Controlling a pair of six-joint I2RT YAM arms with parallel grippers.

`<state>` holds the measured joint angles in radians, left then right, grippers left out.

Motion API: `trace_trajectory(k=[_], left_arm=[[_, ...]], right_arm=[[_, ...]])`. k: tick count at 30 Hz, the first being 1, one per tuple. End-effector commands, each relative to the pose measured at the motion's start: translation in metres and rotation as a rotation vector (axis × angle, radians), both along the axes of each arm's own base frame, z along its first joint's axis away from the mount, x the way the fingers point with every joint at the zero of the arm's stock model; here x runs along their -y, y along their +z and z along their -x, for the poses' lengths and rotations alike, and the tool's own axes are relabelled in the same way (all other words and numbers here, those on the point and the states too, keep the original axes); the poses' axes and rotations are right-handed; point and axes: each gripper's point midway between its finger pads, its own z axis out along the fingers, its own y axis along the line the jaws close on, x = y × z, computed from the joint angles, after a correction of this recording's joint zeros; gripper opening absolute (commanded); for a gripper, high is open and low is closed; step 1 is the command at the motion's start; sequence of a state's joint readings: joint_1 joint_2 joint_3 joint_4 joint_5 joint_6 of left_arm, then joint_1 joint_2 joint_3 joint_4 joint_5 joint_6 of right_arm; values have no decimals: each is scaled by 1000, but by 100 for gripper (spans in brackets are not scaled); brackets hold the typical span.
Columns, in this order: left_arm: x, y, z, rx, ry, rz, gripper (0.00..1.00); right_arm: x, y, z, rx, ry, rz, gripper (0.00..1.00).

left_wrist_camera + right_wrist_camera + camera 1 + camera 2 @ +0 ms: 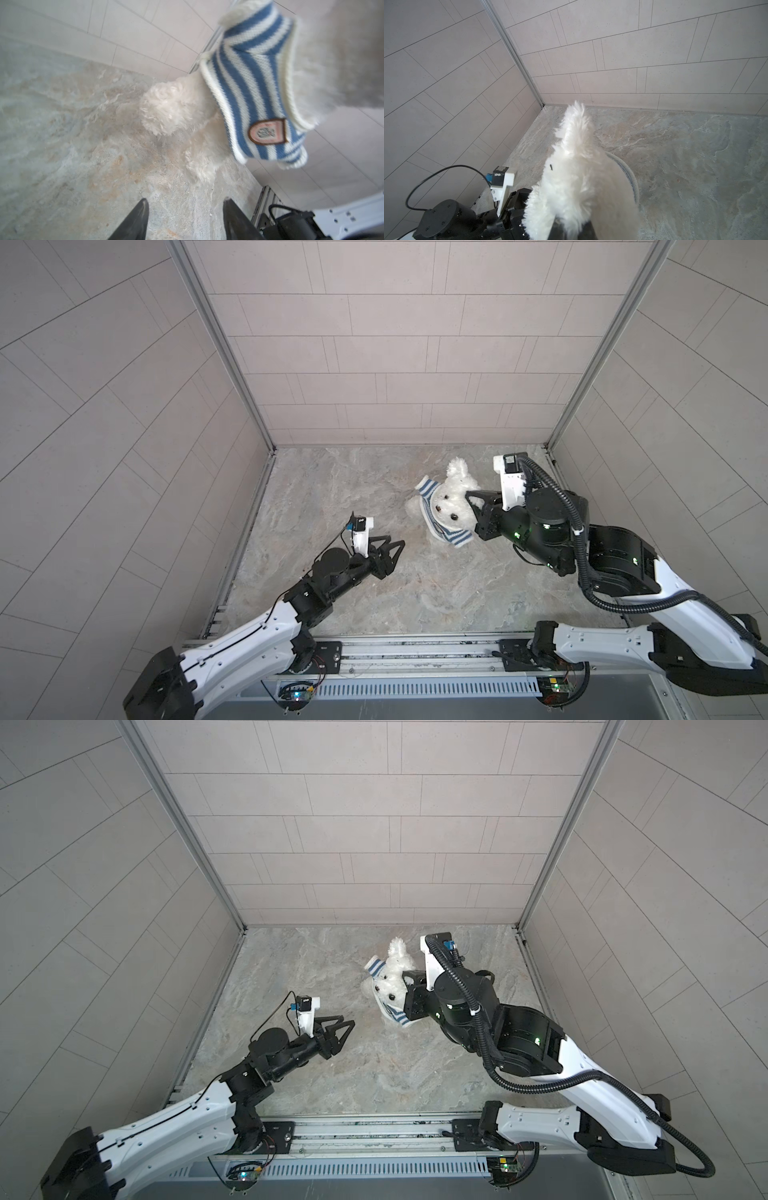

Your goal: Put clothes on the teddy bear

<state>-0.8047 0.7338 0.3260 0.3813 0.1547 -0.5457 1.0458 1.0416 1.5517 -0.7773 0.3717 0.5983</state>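
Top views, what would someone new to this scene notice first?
The fluffy white teddy bear toward the back of the marbled table, wearing a blue-and-white striped shirt, draws the eye first. The right hand is shut on the fur of its head. The left hand hangs open and empty, apart from the bear, on the left of both top views.

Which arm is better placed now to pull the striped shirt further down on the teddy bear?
Left, probably. The left tool is open, empty and points at the striped shirt; the right tool is busy, shut on the teddy bear.
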Motion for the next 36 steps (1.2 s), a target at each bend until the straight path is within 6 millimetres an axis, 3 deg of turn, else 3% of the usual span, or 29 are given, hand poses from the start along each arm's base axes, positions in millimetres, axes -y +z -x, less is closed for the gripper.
trace_trajectory(k=[1,6,10,14,17,21,25,30,36], left_arm=[[0,14,23,69,-117,-90,70],[3,50,31,118,-152,-63,85],[9,79,32,167,-180,-46,93],[10,104,33,218,-199,-72,96],[6,118,36,255,-195,-79,98],[-9,133,41,293,-161,-71,97],[-37,149,44,320,-66,-50,96],[-57,169,56,361,-35,-55,94],[-59,161,53,351,-29,-133,95]], right_arm=[[9,13,6,17,48,44,0],[11,13,-1,-25,18,148,0],[-13,11,-1,-33,88,136,0],[-45,32,22,57,328,45,0],[-50,43,41,139,490,52,0],[-41,47,39,147,553,47,0],[-47,53,52,193,689,49,0],[-54,50,68,266,819,93,0],[-54,53,78,326,874,113,0]])
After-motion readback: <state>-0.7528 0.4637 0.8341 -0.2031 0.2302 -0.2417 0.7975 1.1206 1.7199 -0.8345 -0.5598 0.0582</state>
